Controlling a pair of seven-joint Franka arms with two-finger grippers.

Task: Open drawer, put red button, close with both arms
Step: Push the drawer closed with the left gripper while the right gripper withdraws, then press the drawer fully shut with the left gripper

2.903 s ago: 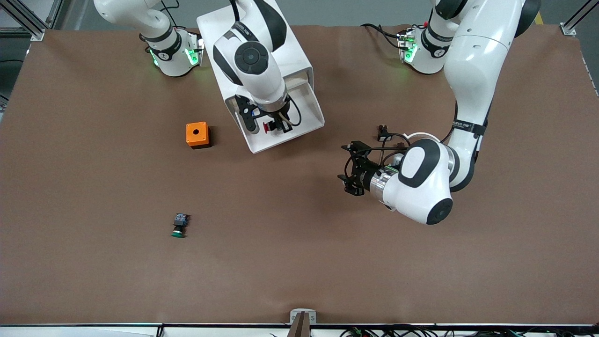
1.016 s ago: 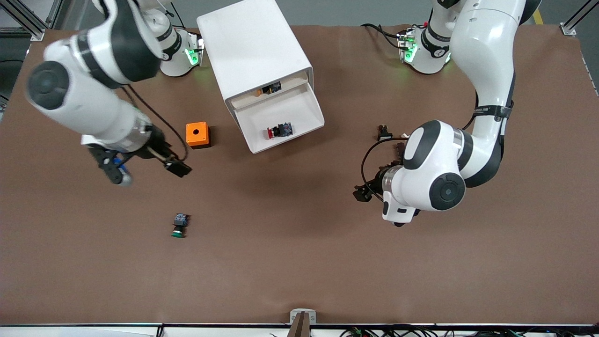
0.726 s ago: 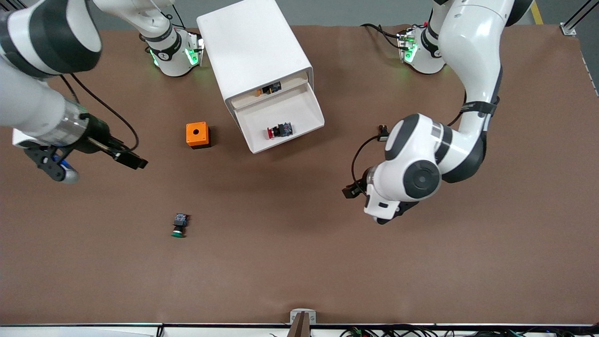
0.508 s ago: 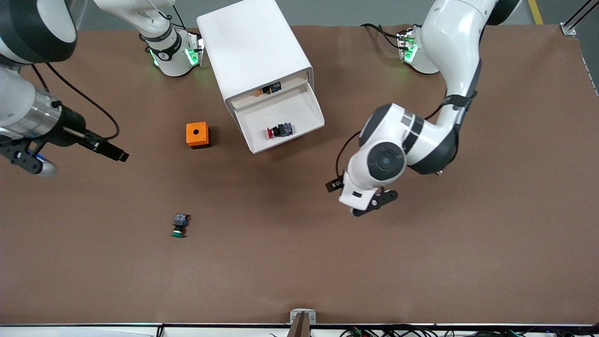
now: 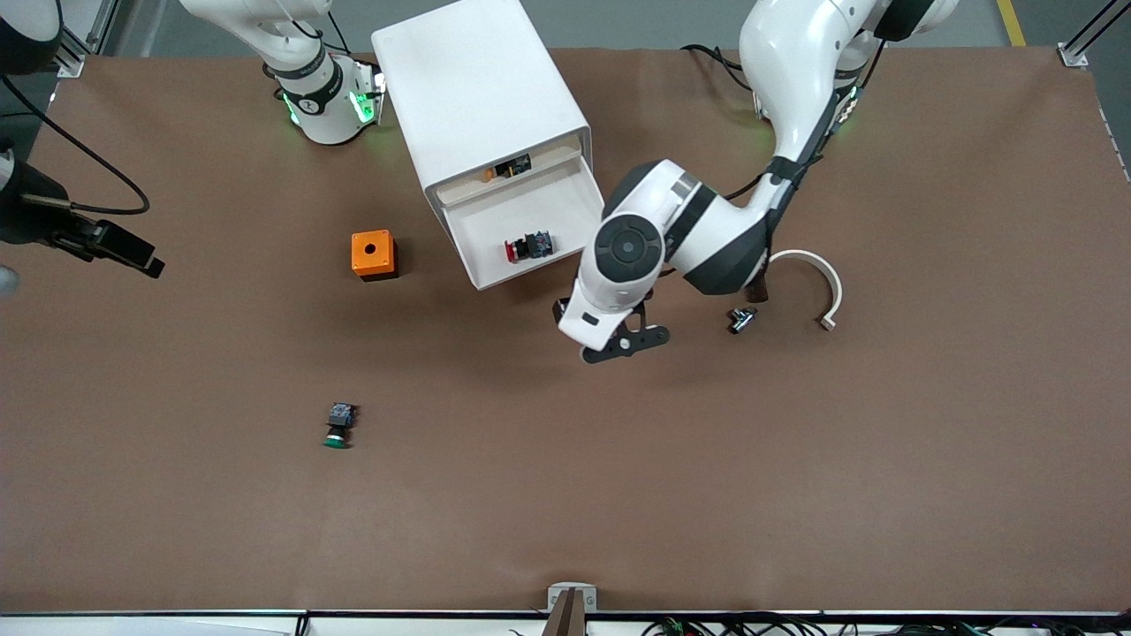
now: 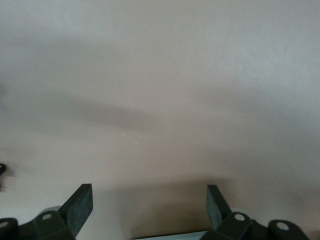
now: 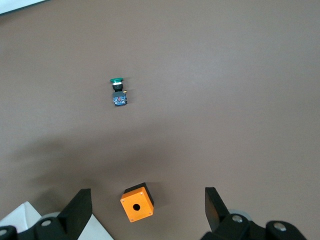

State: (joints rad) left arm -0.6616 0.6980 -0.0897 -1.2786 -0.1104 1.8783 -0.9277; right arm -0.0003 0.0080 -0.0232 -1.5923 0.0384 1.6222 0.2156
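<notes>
Front view: the big white boxy cabinet (image 5: 482, 97) stands on the brown worktop (image 5: 795, 459) between the two arm bases. Its wide shallow white plastic drawer (image 5: 530, 231) is pulled out, and the small red-capped push button with a black and blue-grey body (image 5: 528, 246) lies in it. The left tool (image 5: 618, 340) hangs over the worktop just beside the drawer's corner. The right tool is partly out of this view, at the worktop's edge on the right arm's end. An orange box with a round hole (image 5: 372, 253) sits beside the cabinet; a green-capped button (image 5: 338, 426) lies nearer the camera.

Left wrist view: the left tool (image 6: 149, 207) has its fingers spread over bare worktop, holding nothing.

Right wrist view: the right tool (image 7: 147, 210) is spread and empty, high over the orange box (image 7: 136, 201) and green-capped button (image 7: 118, 90).
</notes>
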